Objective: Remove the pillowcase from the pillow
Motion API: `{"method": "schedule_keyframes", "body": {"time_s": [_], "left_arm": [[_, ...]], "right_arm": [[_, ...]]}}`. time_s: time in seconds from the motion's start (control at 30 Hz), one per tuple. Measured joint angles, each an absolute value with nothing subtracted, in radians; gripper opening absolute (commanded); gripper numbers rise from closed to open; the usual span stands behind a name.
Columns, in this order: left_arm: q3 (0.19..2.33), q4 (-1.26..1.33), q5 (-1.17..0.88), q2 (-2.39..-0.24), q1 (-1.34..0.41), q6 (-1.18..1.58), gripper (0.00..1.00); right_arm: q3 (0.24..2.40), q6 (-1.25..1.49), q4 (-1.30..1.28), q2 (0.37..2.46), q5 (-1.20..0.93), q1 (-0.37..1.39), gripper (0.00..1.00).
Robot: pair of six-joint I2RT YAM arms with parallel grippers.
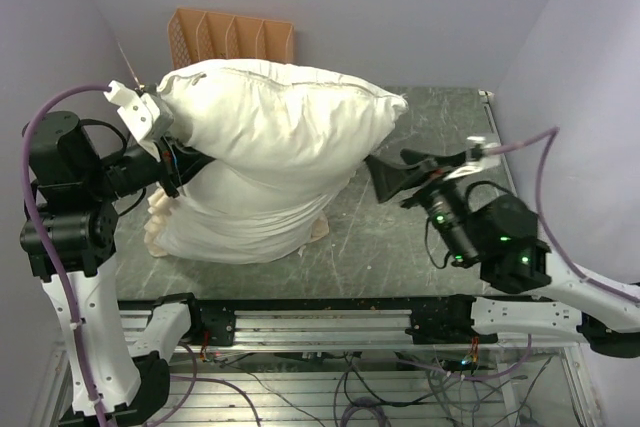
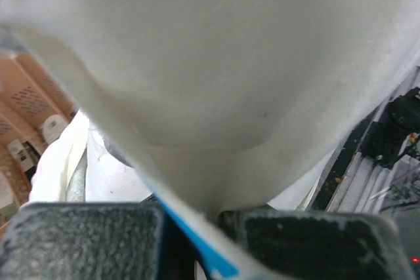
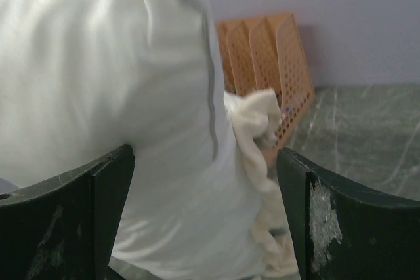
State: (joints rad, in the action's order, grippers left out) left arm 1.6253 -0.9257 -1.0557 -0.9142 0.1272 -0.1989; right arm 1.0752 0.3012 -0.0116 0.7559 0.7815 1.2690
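Note:
The plump white pillow (image 1: 285,127) is held up off the table and slants from the left to a pointed corner at the right. My left gripper (image 1: 172,162) is under its left end, shut on a fold of the white fabric (image 2: 216,96), which carries a blue tag (image 2: 197,244). The pillowcase (image 1: 235,222) lies bunched beneath the pillow, its cream frill (image 1: 155,232) showing at the left. My right gripper (image 1: 385,179) is open and empty just right of the pillow. In the right wrist view, the pillow (image 3: 118,96) and frill (image 3: 259,129) lie beyond my open gripper (image 3: 207,227).
An orange slotted file rack (image 1: 230,39) stands at the back against the wall and also shows in the right wrist view (image 3: 275,70). The dark marbled tabletop (image 1: 440,247) is bare to the right. A metal rail (image 1: 330,322) runs along the near edge.

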Motion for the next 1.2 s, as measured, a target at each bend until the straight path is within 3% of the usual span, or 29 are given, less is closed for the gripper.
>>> {"method": "schedule_keyframes", "body": {"time_s": [0.17,0.33,0.6,0.67,0.77,1.07,1.2], "left_arm": [[1.669,-0.985,-0.948,-0.925,0.127,-0.273,0.07],[1.659,-1.004,-0.86,-0.906,0.127,-0.333,0.07],[1.652,-1.032,-0.856,-0.89,0.127,-0.374,0.07],[1.652,-1.04,-0.856,-0.891,0.127,-0.385,0.07],[1.649,-1.041,-0.856,-0.891,0.127,-0.392,0.07],[1.635,-1.036,-0.859,-0.89,0.127,-0.393,0.07],[1.635,-1.036,-0.86,-0.89,0.127,-0.392,0.07]], "right_arm": [[1.026,0.36,-0.03,0.833,0.786,1.234,0.89],[1.031,0.453,-0.04,0.942,0.649,1.007,0.87],[1.033,0.606,0.028,1.138,0.035,0.569,0.87],[1.026,0.639,0.09,1.143,-0.125,0.526,0.98],[1.005,0.718,0.215,1.143,-0.332,0.459,1.0],[0.952,0.892,0.377,1.218,-0.529,0.393,0.89],[0.952,0.95,0.412,1.26,-0.544,0.394,0.79]]}}
